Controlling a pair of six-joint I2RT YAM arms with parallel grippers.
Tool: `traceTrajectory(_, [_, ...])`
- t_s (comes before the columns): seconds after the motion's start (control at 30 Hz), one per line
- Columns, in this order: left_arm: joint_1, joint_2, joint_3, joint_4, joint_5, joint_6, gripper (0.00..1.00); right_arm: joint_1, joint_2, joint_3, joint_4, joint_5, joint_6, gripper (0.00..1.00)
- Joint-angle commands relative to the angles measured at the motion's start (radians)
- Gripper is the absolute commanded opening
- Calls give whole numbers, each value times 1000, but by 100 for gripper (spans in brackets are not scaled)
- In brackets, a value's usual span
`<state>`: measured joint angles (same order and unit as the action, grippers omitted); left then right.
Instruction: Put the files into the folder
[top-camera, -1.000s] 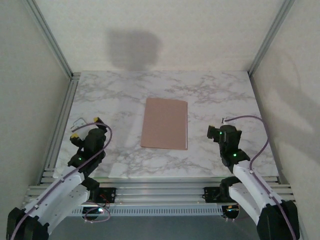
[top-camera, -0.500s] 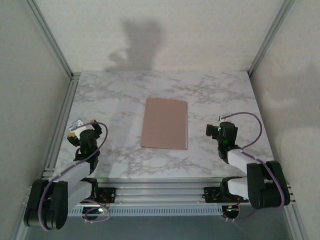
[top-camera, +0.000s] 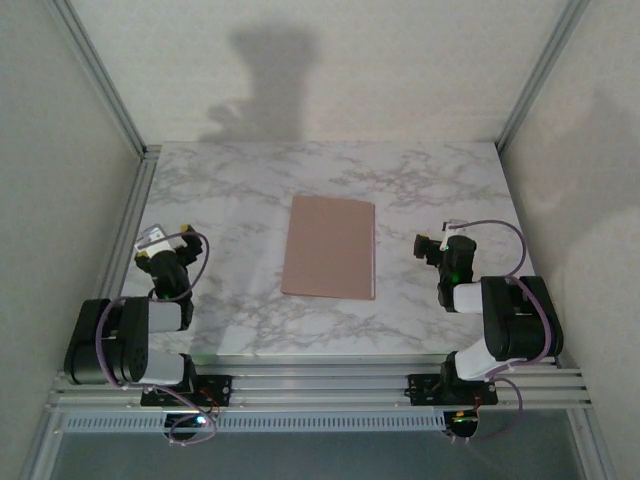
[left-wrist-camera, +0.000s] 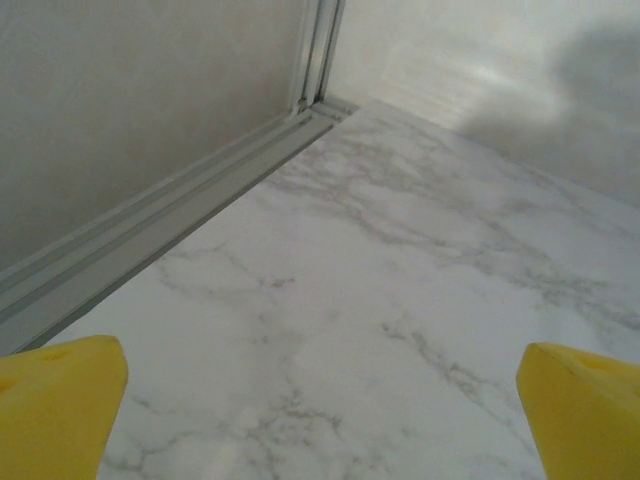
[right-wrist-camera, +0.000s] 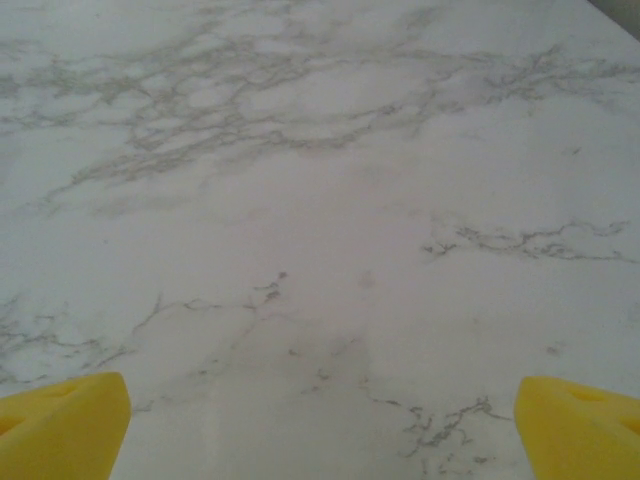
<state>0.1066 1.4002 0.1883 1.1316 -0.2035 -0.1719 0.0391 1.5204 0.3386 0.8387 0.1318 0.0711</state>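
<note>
The folder (top-camera: 330, 247) lies shut and flat in the middle of the marble table (top-camera: 240, 190), a plain pinkish-brown rectangle. The files are out of view. My left gripper (top-camera: 160, 243) hovers near the table's left edge, well left of the folder. It is open, and its yellow fingertips (left-wrist-camera: 60, 405) stand wide apart over bare marble. My right gripper (top-camera: 438, 246) rests to the right of the folder, also open, with its yellow fingertips (right-wrist-camera: 65, 420) far apart and nothing between them.
An aluminium frame rail (top-camera: 128, 235) runs along the table's left edge, close to the left gripper, and also shows in the left wrist view as the frame rail (left-wrist-camera: 190, 210). White walls enclose the back and sides. A shadow (top-camera: 265, 85) lies on the back wall.
Both arms have come down and forward, away from their bases. The left gripper has shifted forward and down, and the right has moved in much the same way. The folder has not moved.
</note>
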Motion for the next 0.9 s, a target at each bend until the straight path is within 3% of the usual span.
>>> traceTrajectory(0.0, [-2,3,-57,200,34,-6,99,-4,-5,-25,108,0,12,99])
traceTrajectory(0.13, [-36,48,-76,281,8,24,99,-4,-3,-22,102,1,12,99])
traceTrajectory(0.2, [-55,149,-56,361,-6,51,100,-2,0,-20,98,-4,10,99])
traceTrajectory(0.27, [-74,121,23,161,-4,65,100,-2,6,1,70,-20,3,99])
traceTrajectory(0.3, [-80,148,0,256,-12,80,100,-1,6,10,54,-15,2,99])
traceTrajectory(0.87, [-86,137,13,204,-26,80,99,38,15,45,0,48,-26,99])
